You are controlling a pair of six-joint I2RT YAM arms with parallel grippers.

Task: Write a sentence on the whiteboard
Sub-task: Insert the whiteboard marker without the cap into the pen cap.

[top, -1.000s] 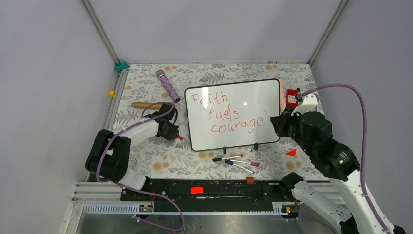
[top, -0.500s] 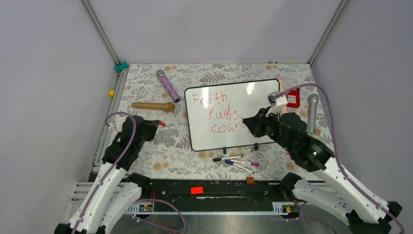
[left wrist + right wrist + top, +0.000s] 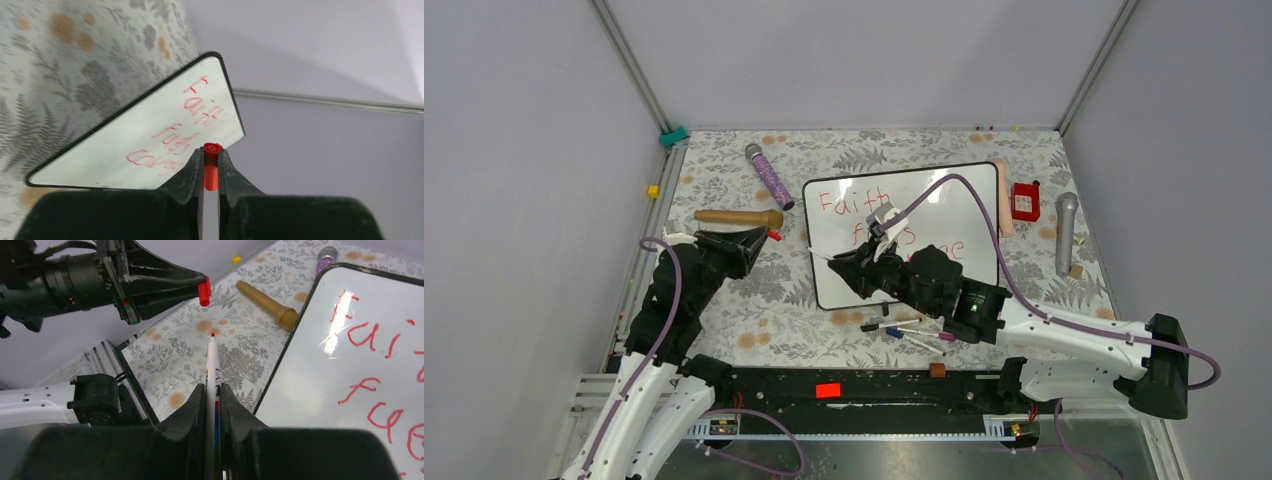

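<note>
The left gripper (image 3: 210,159) pinches a small round red cap (image 3: 211,175), the right gripper (image 3: 213,392) a slim white red-tipped marker (image 3: 212,362).

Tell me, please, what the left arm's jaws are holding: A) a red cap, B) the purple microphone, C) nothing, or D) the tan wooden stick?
A: the left wrist view shows the left arm's jaws pinched on a small red cap, in front of the whiteboard.

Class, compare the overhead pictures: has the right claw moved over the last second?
Yes. The right claw, shut on a marker, has swung left across the whiteboard, from its right edge to near its left edge.
</note>
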